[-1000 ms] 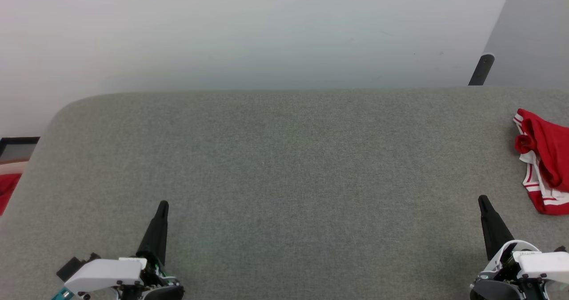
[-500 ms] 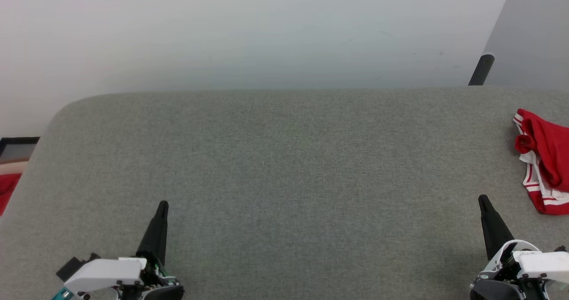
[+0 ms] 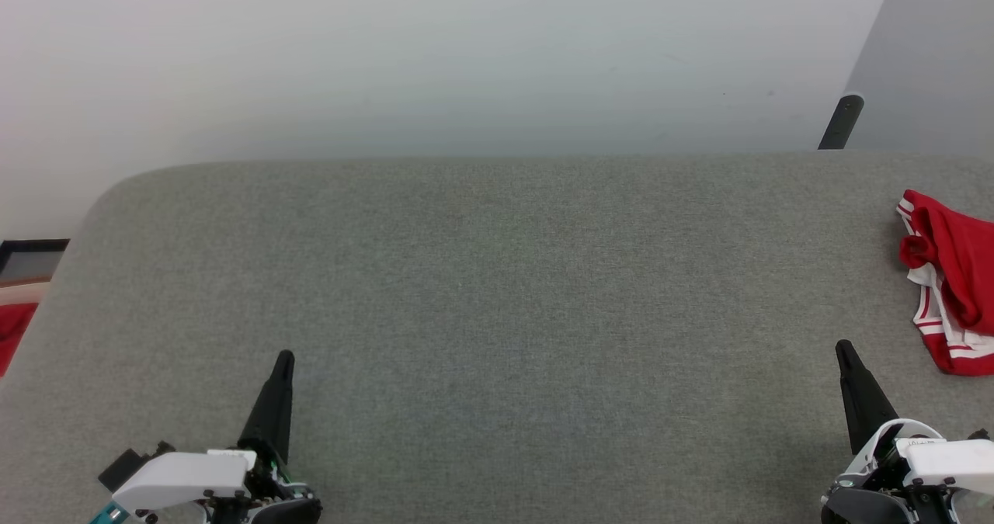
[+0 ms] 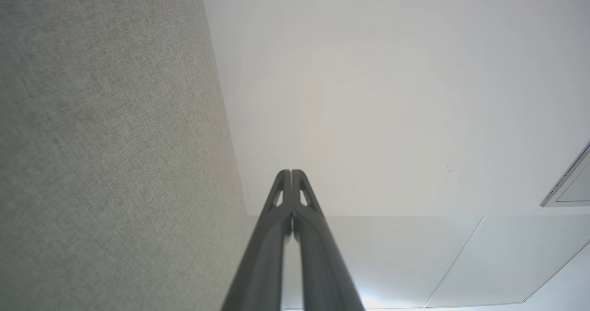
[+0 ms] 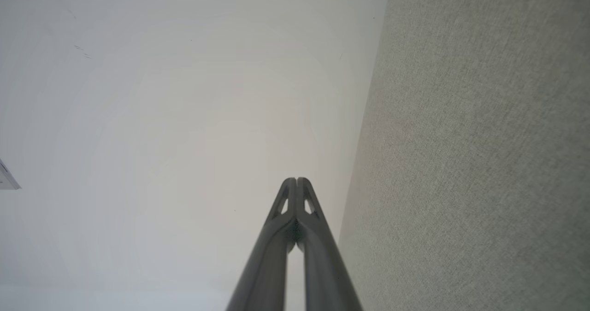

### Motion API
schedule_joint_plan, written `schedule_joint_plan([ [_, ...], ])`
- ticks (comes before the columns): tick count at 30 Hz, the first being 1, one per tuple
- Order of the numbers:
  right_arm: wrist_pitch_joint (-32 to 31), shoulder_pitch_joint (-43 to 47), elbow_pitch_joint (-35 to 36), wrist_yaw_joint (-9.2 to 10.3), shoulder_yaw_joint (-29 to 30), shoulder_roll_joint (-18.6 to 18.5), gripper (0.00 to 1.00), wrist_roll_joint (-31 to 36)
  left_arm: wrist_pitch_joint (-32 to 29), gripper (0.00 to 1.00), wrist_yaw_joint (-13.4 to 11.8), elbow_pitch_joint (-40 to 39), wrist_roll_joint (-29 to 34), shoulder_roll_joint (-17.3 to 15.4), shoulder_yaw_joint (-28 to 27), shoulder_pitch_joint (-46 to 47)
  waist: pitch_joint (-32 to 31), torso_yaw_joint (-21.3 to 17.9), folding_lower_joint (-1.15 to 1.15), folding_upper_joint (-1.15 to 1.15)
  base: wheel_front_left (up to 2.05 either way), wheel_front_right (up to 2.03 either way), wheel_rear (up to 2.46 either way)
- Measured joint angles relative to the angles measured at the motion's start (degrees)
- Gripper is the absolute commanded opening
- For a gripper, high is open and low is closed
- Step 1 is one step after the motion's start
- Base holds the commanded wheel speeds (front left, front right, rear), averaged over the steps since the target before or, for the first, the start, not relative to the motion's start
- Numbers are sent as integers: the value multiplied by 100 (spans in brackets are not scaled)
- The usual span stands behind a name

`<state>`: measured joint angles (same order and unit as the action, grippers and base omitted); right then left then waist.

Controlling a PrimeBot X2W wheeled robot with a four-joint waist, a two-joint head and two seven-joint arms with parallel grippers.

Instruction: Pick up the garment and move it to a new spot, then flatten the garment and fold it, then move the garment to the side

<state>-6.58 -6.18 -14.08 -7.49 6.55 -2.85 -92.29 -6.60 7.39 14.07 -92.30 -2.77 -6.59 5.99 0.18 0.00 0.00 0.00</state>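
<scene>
Both grippers closed and empty; garment lying at the far right of the grey surface.

The left gripper [image 3: 285,357] and the right gripper [image 3: 842,347] are at the near edge of the grey fabric surface [image 3: 497,275], well apart, with fingers pointing away from the robot. Both wrist views show each pair of fingers pressed together along their length, with nothing between them. The garment [image 3: 954,272] lies crumpled on the surface at the right edge of the head view, partly cut off by the frame. It is red with white and striped trim, and is near the right gripper but not touching it. A red cloth [image 3: 11,334] shows past the left end of the surface, below a dark-framed object [image 3: 31,254]. Whether that cloth sits in a container cannot be determined. A dark post [image 3: 841,123] stands behind the surface at the right.
</scene>
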Motion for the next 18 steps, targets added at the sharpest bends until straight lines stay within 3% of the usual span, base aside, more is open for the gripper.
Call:
schedule_joint_plan([
  [18, 0, 0, 0, 0, 0, 0, 0, 0, 1, 0, 0, 0, 0, 0, 2, 1, 0, 0, 0, 0, 0, 0, 0],
])
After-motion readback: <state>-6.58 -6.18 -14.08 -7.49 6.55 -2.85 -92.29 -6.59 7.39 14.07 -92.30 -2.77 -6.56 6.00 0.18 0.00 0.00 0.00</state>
